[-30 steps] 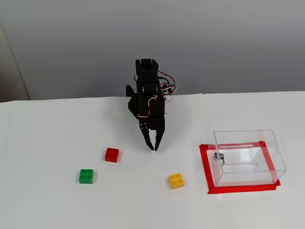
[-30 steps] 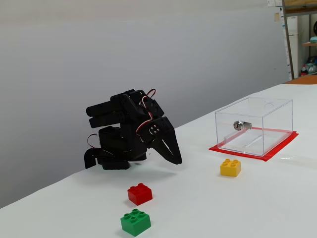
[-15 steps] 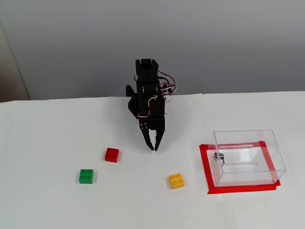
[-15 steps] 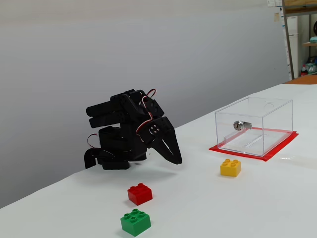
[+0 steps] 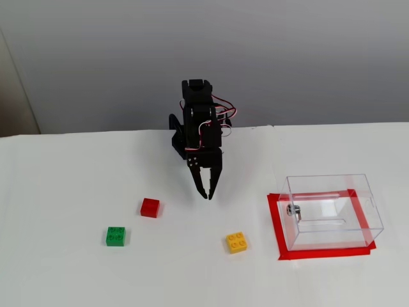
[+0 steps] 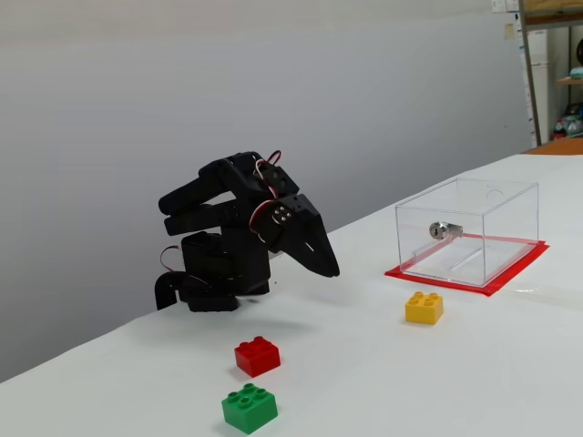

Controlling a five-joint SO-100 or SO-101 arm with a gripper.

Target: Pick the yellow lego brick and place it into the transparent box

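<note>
The yellow lego brick [image 5: 237, 242] lies on the white table, studs up, and also shows in the other fixed view [image 6: 424, 308]. The transparent box [image 5: 329, 211] stands to its right on a red tape frame, with a small metal fitting on its left wall; it also shows in the other fixed view [image 6: 469, 232]. My black gripper [image 5: 208, 194] points down above the table, behind and a little left of the yellow brick, well apart from it. Its jaws are together and hold nothing. It shows tilted down in the other fixed view [image 6: 331, 269].
A red brick [image 5: 150, 207] and a green studded brick [image 5: 115, 236] lie left of the gripper; both also show in the other fixed view, red [image 6: 258, 356] and green [image 6: 250, 408]. The red tape frame [image 5: 276, 224] surrounds the box. A grey wall stands behind the table.
</note>
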